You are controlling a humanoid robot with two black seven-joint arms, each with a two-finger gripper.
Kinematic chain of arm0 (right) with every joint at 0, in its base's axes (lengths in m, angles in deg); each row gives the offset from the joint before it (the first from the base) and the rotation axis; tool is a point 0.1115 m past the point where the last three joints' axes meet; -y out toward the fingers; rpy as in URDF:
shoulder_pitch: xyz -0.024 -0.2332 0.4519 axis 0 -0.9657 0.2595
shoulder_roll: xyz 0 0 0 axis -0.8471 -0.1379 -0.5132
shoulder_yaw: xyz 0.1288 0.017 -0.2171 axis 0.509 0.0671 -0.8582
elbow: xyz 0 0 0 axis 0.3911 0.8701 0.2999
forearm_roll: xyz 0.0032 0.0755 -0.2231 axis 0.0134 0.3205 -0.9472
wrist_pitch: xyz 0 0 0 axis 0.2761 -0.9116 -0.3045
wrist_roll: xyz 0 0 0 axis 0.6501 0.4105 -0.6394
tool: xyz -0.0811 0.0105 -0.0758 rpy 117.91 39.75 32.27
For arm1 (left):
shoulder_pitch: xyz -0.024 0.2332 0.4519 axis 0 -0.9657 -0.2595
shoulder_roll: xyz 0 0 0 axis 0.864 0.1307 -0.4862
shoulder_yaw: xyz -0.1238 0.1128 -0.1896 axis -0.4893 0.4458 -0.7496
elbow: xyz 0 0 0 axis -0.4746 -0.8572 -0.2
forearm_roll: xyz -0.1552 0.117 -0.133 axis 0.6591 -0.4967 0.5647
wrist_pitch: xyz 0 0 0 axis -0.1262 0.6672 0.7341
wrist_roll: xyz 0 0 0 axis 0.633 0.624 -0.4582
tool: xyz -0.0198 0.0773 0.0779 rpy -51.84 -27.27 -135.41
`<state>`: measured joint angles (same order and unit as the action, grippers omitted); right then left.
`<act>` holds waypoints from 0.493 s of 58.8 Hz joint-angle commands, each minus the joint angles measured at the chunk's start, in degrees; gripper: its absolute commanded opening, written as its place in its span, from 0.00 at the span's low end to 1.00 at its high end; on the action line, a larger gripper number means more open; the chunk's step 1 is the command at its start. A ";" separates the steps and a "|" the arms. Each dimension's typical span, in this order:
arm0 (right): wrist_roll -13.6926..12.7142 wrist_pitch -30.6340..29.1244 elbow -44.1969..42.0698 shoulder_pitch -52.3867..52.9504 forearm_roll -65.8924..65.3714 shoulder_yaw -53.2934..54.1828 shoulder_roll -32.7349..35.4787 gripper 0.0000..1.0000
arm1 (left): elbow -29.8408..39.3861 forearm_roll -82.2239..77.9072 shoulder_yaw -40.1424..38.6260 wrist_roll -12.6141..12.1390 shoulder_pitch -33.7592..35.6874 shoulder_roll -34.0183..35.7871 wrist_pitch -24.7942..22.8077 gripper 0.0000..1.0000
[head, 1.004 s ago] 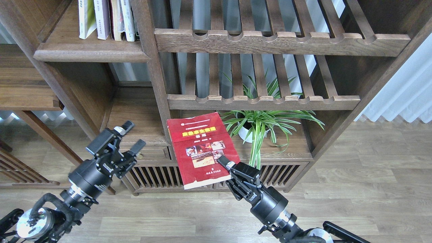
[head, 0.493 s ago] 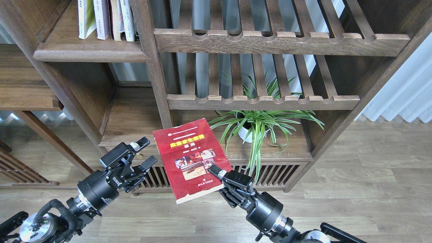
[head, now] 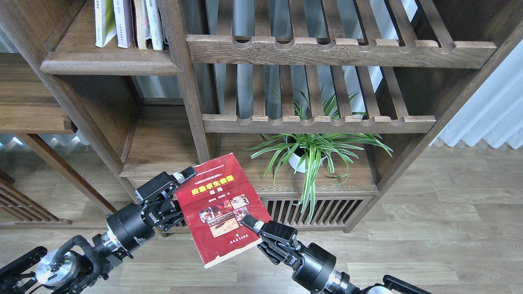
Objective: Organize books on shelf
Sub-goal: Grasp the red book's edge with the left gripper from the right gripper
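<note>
A dark red book (head: pixel 220 208) with small photos on its cover hangs tilted in the air in front of the bookcase. My right gripper (head: pixel 250 223) is shut on its lower right edge, one finger lying on the cover. My left gripper (head: pixel 184 188) is at the book's left edge. Its upper finger (head: pixel 184 175) shows by the top left corner and its lower finger is hidden behind the book, so the jaws stand apart. The shelf (head: pixel 110 65) at upper left carries several upright books (head: pixel 122 22).
A potted spider plant (head: pixel 310 151) stands on the low board at the right. Two slatted racks (head: pixel 318 122) with scalloped rails cross the middle. A bare solid board (head: pixel 163 151) lies behind my left gripper. White curtain hangs at the far right.
The right gripper has carried the red book down and left. The left gripper has moved right and down until its fingers reach the book's left edge.
</note>
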<state>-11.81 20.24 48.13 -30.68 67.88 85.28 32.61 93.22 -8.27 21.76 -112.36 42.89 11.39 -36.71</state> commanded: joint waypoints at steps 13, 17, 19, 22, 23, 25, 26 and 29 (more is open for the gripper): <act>-0.06 0.00 -0.01 0.07 0.01 0.09 0.00 0.06 | -0.36 0.00 0.56 -0.96 -0.70 -0.78 0.00 0.33; -0.06 0.00 -0.01 0.07 0.01 0.18 0.00 0.06 | -0.36 0.00 0.21 -0.87 -0.88 -0.78 0.00 0.12; 0.03 0.00 -0.01 0.07 0.01 0.18 0.09 0.06 | -0.36 0.00 -0.05 -0.87 -0.97 -0.78 0.00 0.07; 0.03 0.00 -0.01 -0.02 0.01 0.26 0.09 0.06 | -0.36 0.00 -0.14 -0.87 -1.05 -0.78 0.00 0.06; 0.03 0.00 -0.01 -0.02 0.01 0.26 0.09 0.06 | -0.36 0.00 0.03 -0.87 -1.05 -0.78 0.00 0.06; 0.03 0.00 -0.01 -0.02 0.01 0.26 0.09 0.06 | -0.36 0.00 0.03 -0.87 -1.05 -0.69 0.00 0.05; 0.03 0.00 -0.01 -0.02 0.01 0.35 0.09 0.07 | -0.36 0.00 0.03 -0.87 -0.97 -0.52 0.00 0.04; 0.03 0.00 -0.01 -0.02 -0.08 0.35 0.09 0.07 | -0.36 0.00 0.03 -0.87 -0.97 -0.25 0.00 0.03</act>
<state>-11.83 20.24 48.13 -30.64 67.88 85.54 32.68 92.86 -8.28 21.84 -113.28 41.86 10.62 -36.71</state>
